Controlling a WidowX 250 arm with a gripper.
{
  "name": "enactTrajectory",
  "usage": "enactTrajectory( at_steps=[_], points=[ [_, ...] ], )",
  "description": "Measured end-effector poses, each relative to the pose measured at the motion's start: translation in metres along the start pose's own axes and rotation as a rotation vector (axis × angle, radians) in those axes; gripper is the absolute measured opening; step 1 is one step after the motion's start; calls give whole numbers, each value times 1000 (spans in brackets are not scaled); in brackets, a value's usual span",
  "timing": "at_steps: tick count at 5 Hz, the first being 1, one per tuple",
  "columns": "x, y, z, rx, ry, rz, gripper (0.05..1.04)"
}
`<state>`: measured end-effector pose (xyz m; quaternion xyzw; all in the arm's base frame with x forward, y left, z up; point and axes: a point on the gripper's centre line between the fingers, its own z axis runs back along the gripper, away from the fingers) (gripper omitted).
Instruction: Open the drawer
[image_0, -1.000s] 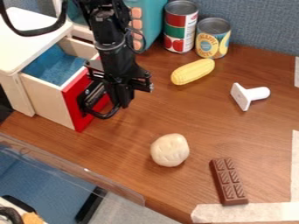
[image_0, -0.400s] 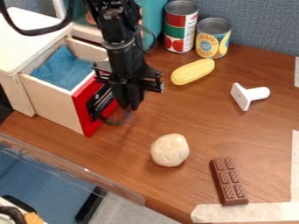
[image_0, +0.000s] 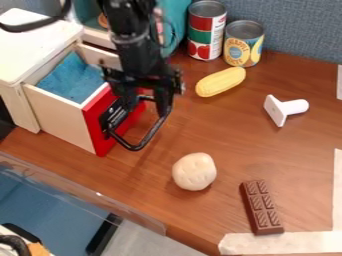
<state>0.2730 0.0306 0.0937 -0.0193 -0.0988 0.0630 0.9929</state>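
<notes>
Two cans (image_0: 206, 31), one corncob (image_0: 221, 82) – one pulled-out drawer (image_0: 59, 116), one gripper (image_0: 145, 104) – fingers apart.

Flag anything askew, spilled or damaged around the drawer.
Only the white stamp-shaped piece looks off: tipped on its side near the corn, flat base on edge. No spill or damage visible. The drawer stands open, which fits the task.

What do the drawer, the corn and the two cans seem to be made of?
Drawer: probably wood, judging by its pale, flat boards; the front is smooth red, perhaps painted.
Corn: likely toy plastic, with a slight shine on molded kernels.
Cans: apparently metal, with shiny gray rims and printed labels.
</notes>
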Motion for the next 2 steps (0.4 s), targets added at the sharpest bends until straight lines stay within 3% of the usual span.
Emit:
enactTrajectory(
  at_steps=[1,2],
  points=[
    [-2,5,27,15,-55,15,1008],
    [-8,7,49,31,-89,28,1003]
  ],
)
